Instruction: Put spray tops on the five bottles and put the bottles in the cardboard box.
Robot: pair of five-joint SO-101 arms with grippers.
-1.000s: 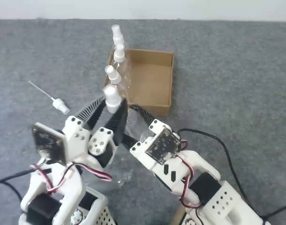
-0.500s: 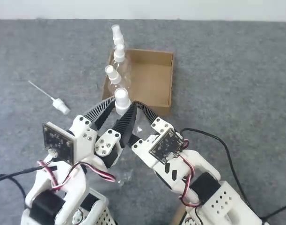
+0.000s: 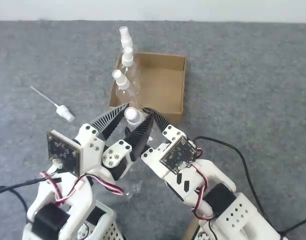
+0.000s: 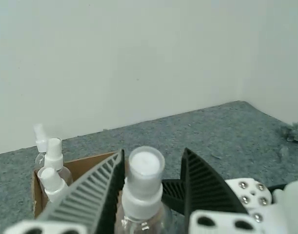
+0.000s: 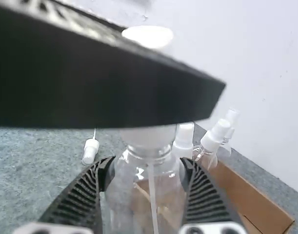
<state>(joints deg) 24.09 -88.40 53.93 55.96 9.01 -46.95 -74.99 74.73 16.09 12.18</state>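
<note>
Just short of the cardboard box (image 3: 184,85) | bottle (image 5: 148,185) upright, clamped in right gripper (image 5: 146,165) | left gripper (image 4: 153,152) straddles spray top (image 3: 131,115), grip unclear | seat it straight down on the neck, bottle steady and vertical

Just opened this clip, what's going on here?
Both arms are working on one clear bottle beside the cardboard box. The right gripper is clamped on the bottle's body, and the left gripper sits around the spray top at its neck. Three capped bottles stand along one wall of the box. A loose spray top lies on the carpet.
</note>
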